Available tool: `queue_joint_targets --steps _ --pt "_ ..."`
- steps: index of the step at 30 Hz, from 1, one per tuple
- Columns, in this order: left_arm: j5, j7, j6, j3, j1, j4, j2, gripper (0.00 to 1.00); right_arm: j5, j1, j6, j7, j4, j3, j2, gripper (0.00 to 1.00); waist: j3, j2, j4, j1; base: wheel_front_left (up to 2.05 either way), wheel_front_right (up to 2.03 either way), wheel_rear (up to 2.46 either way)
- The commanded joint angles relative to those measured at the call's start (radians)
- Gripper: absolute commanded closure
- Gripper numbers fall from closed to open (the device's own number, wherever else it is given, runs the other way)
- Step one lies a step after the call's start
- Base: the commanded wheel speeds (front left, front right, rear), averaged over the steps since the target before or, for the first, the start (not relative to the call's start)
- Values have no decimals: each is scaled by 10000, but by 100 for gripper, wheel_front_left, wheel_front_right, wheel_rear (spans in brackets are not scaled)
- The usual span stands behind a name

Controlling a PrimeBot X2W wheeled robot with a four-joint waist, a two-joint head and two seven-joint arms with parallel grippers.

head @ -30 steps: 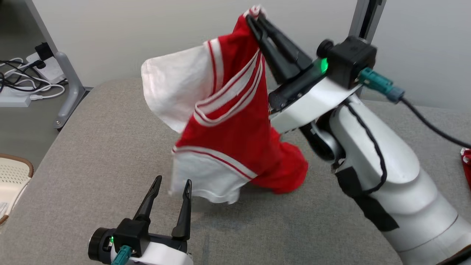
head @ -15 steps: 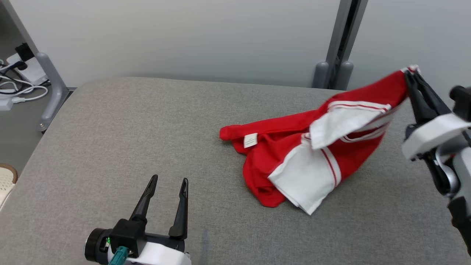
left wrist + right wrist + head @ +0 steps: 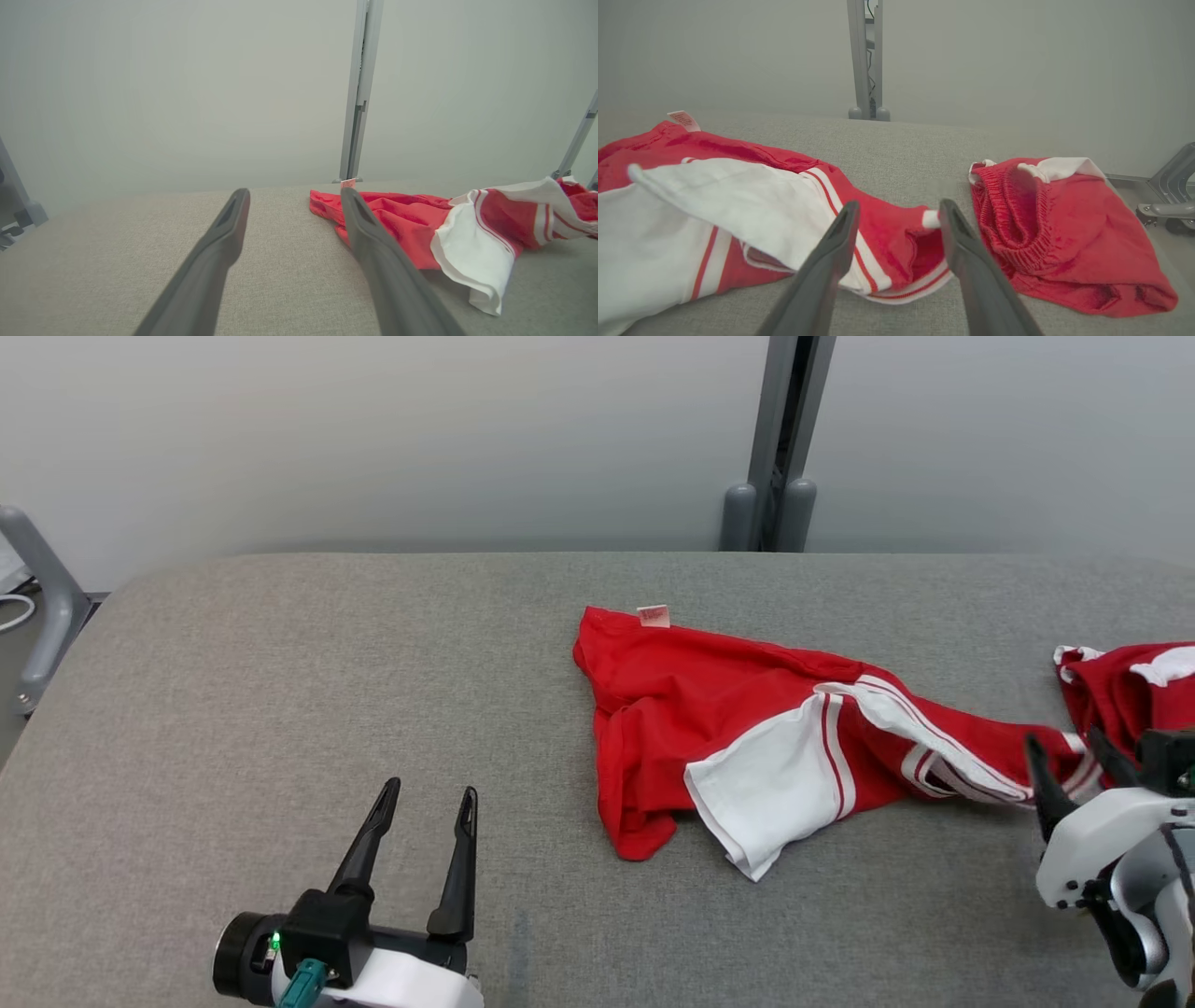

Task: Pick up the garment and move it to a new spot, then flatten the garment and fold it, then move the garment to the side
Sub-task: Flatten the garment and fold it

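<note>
1. Nearest, at 7 o'clock in the head view, the left gripper (image 3: 430, 791) hangs low over the grey padded table (image 3: 280, 663). Its fingers point toward 12 o'clock and stand wide apart with nothing between them. In the left wrist view the same gripper (image 3: 294, 193) frames bare table.
2. At 4 o'clock, by the right edge of the head view, sits the right gripper (image 3: 1062, 742). Its jaws are parted and clamp nothing. In the right wrist view the gripper (image 3: 900, 205) straddles the striped end of the garment (image 3: 714, 186). Whether either fingertip brushes the cloth is hard to tell.
3. The garment (image 3: 747, 728) lies crumpled on the table, running from the centre out toward 3 o'clock. It is red with white stripes. A white panel (image 3: 766, 784) is folded over its 6 o'clock side, and a small label (image 3: 653, 615) sticks up at its 11 o'clock corner.
4. At 3 o'clock, just beyond the garment's striped end, lies a second red piece (image 3: 1120, 691) with a gathered elastic band. In the right wrist view a narrow strip of table separates this piece (image 3: 1064, 242) from the garment.
5. Farthest, between 12 and 1 o'clock, a grey post (image 3: 780, 429) rises behind the table's far edge against a pale wall (image 3: 373, 429). A grey frame leg (image 3: 37, 607) shows at 9 o'clock.
</note>
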Motion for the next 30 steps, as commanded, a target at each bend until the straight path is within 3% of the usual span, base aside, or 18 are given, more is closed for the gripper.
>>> queue_joint_targets --steps 1,6,13,19,30 --pt "75 -37 -31 50 -55 22 30 0 -2 172 -2 78 -200 -28 -22 0 -77 0 -183 0 0 0 0" --pt "117 -37 -31 120 -20 19 33 0 -210 333 -2 85 -1029 -152 166 0 -196 0 -458 0 0 0 0" --pt "82 -37 6 188 -29 -40 30 0 -809 617 -2 -132 -3430 -591 552 0 -278 0 -761 0 0 0 0" --pt "23 -37 37 204 -93 -72 33 0 -1220 1366 -2 -105 -5125 -193 921 0 -234 0 -849 0 0 0 0" --pt "63 -37 11 205 -186 -161 32 0 -1694 2055 -2 -210 -5218 50 1237 0 -89 0 -716 0 0 0 0"
